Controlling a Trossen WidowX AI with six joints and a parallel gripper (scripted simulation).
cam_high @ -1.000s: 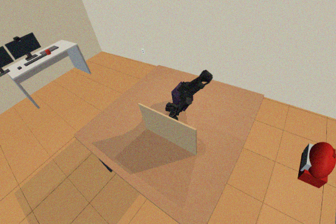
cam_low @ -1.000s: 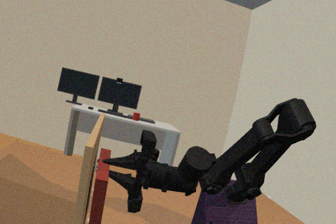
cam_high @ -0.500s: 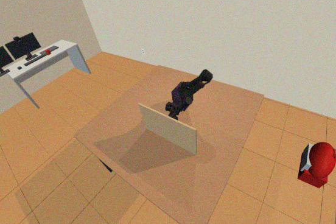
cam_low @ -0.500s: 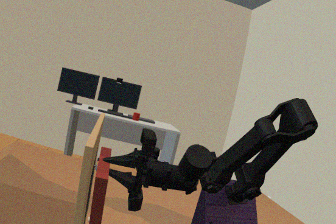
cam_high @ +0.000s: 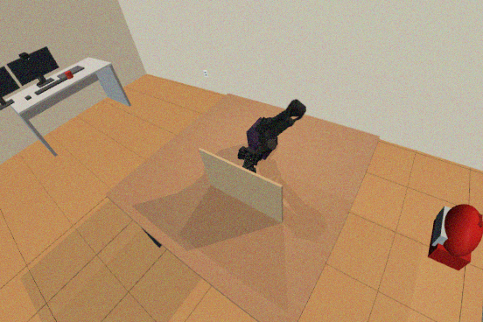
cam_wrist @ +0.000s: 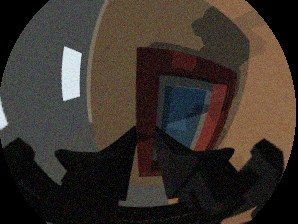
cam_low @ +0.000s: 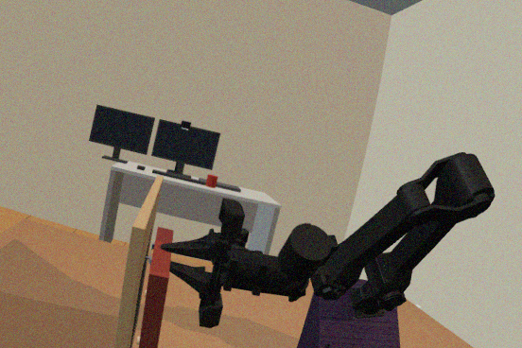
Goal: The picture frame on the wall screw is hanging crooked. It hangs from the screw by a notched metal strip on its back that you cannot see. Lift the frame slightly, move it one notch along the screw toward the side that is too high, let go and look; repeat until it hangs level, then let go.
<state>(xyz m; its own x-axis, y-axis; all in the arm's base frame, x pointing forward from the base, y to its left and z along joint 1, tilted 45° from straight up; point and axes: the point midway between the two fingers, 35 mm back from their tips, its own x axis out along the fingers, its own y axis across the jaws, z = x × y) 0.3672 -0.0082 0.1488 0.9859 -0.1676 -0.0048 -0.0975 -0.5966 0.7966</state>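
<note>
The picture frame [cam_low: 156,306] [cam_wrist: 146,85], dark red with a blue picture, hangs upright close in front of a tan board [cam_high: 245,189] [cam_low: 129,287]. In the wrist view, its top bar runs up and down the picture at left. My gripper [cam_low: 165,256] [cam_wrist: 145,129] is shut on that top bar, one finger on each side. A small bit of metal shows between frame and board in the exterior view; the notched strip is hidden. The board hides the frame in the top view. I cannot tell from these slanted views whether the frame is level.
The board stands on a brownish mat [cam_high: 332,157]. The arm rises from a purple pedestal [cam_high: 252,135] [cam_low: 350,321]. A white desk [cam_high: 94,64] [cam_low: 265,198] with monitors and a red mug [cam_high: 68,74] [cam_low: 211,181] stands far off. A red rounded object [cam_high: 464,228] is at far right.
</note>
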